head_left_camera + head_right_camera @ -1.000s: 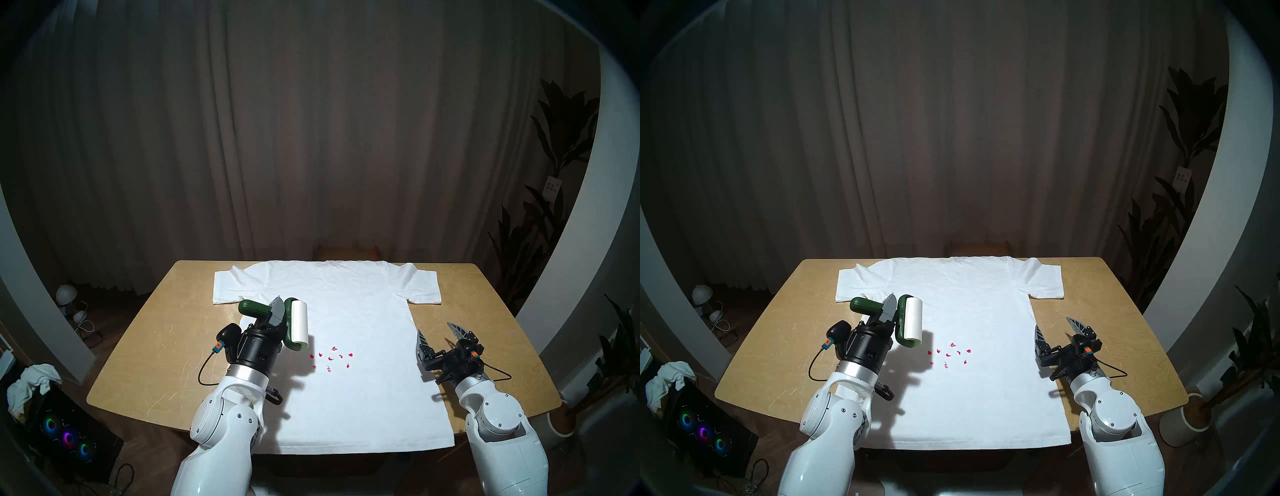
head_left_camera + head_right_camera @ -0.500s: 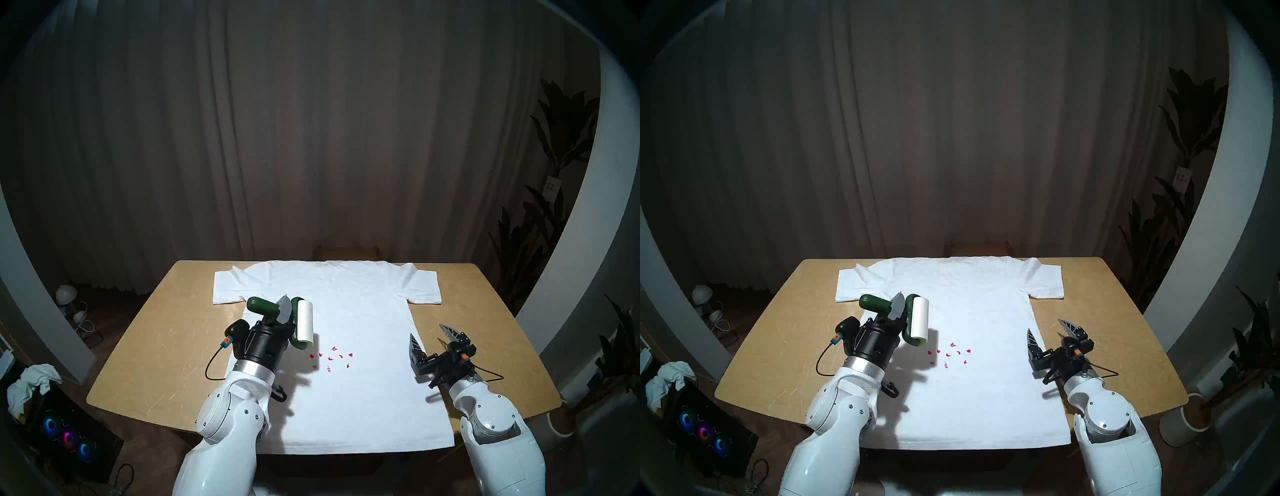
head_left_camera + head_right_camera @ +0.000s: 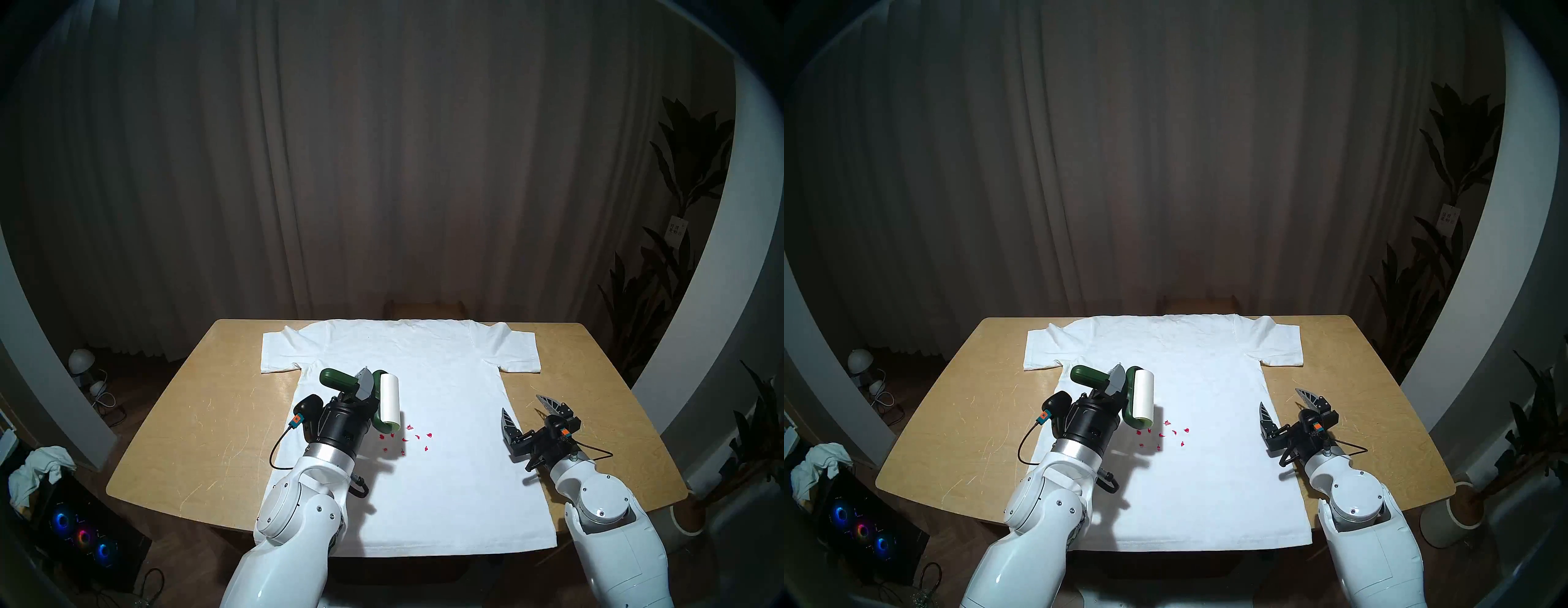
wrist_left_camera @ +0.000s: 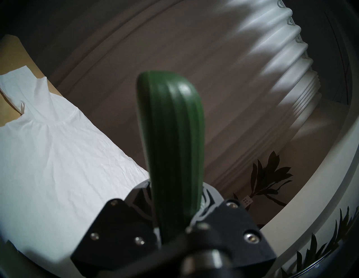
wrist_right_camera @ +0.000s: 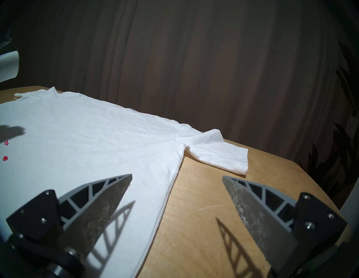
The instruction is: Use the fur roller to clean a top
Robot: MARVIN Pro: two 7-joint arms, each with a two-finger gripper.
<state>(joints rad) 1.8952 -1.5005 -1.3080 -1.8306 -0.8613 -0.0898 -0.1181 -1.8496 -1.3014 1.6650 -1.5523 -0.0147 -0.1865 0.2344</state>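
A white T-shirt, the top (image 3: 441, 382) (image 3: 1199, 373) (image 4: 48, 155) (image 5: 97, 135), lies flat on the wooden table (image 3: 191, 424). Several small red scraps (image 3: 418, 437) (image 3: 1174, 433) (image 5: 5, 157) dot its middle. My left gripper (image 3: 364, 380) (image 3: 1115, 375) is shut on the dark green handle of the fur roller (image 3: 389, 401) (image 3: 1142, 397) (image 4: 172, 145). Its white cylinder hangs over the shirt, just left of the scraps. My right gripper (image 3: 524, 405) (image 3: 1280, 397) (image 5: 176, 178) stands open above the shirt's right edge, holding nothing.
A chair back (image 3: 426, 308) shows behind the table's far edge. Left of the table, on the floor, stand a computer case with glowing fans (image 3: 82, 535), a crumpled rag (image 3: 38, 467) and a small lamp (image 3: 81, 361). Plants (image 3: 662, 276) stand at the right.
My left arm has carried the roller to the right, up to the red scraps. My right gripper has shifted slightly left, staying open.
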